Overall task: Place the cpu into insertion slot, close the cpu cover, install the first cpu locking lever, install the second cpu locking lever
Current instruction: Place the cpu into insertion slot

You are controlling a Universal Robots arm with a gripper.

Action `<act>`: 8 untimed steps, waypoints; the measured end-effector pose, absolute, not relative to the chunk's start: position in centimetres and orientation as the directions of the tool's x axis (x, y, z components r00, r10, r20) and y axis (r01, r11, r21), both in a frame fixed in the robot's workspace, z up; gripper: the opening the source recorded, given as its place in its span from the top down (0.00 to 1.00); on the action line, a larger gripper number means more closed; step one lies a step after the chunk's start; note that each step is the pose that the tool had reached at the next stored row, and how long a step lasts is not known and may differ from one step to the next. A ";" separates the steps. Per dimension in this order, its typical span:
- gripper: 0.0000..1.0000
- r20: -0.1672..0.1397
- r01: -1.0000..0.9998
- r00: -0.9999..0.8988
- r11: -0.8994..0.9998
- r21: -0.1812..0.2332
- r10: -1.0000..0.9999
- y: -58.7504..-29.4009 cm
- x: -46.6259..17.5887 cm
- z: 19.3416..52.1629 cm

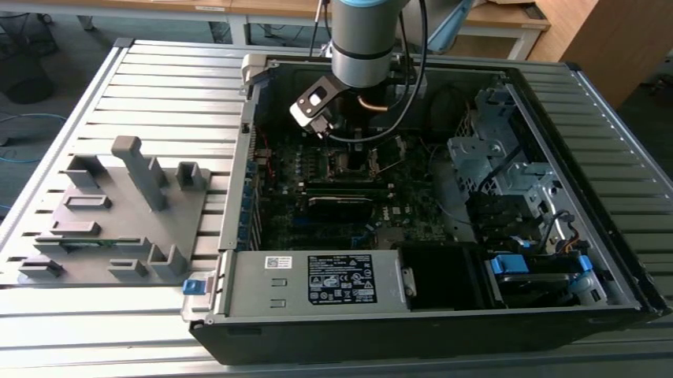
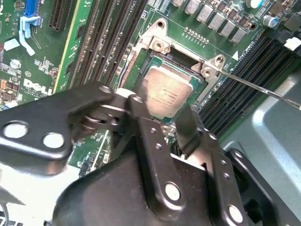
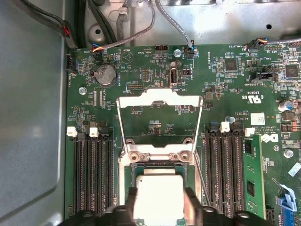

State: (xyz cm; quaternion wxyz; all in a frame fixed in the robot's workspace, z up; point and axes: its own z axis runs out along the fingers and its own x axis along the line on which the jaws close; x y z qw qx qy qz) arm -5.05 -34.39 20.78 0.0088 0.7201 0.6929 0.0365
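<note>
The cpu (image 3: pixel 159 195) is a pale silvery square lying within the insertion slot (image 3: pixel 130 175), a socket with a metal rim. My gripper (image 3: pixel 161 203) straddles the cpu, one black finger by each of two opposite edges, still closing on it. In the second wrist view the cpu (image 2: pixel 168 92) lies flat in the insertion slot (image 2: pixel 155 44) with my gripper (image 2: pixel 161 113) at its near edge. The cpu cover (image 3: pixel 160 98), a silvery window frame, stands swung up behind the socket. A thin wire locking lever (image 2: pixel 256 88) sticks out free beside the socket. In the exterior view my gripper (image 1: pixel 363 157) reaches down into the computer case.
Black memory slots (image 3: pixel 93 174) flank the socket on both sides, and a green memory stick (image 3: pixel 251 174) stands in one. Cables (image 3: pixel 141 33) run along the case wall. A grey holder fixture (image 1: pixel 116 213) sits on the slatted table at the exterior view's left.
</note>
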 end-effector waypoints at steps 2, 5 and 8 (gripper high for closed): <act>0.59 0.040 0.997 0.037 -0.040 0.063 0.998 -34.4 -5.1 20.8; 0.71 0.040 0.997 0.037 -0.040 0.063 0.998 -34.4 -5.1 20.8; 0.82 0.040 0.997 0.037 -0.040 0.063 0.998 -34.4 -5.1 20.8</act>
